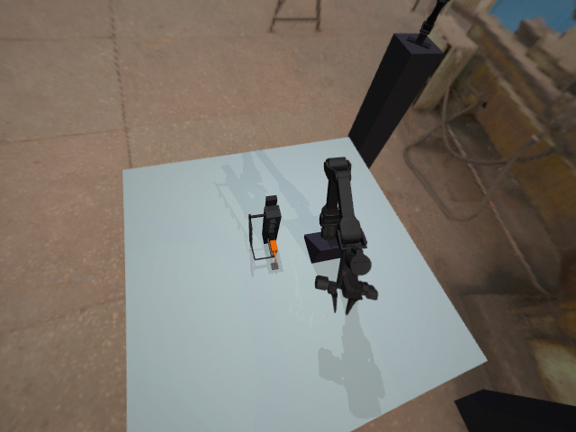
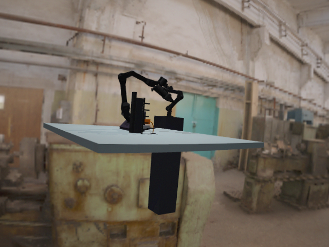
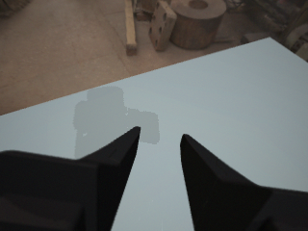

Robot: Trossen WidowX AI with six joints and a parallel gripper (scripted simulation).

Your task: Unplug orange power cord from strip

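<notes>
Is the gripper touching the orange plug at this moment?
Apart. The top view shows the gripper well off from the orange plug, with bare table between; the wrist view shows nothing between the jaws.

No readable text in any view.

You will find no lettering, label, brand, number or sign on the power strip (image 1: 271,218), on the orange plug (image 1: 274,245) at its near end, or on the arm beside it. The bench (image 1: 195,325) that carries the strip bears no marking. The dark post (image 1: 395,93) past the bench's far corner is plain. Around the bench, the walls, the teal door (image 2: 198,114) and the rusty machine (image 2: 106,191) under it are too blurred to show any writing.
</notes>
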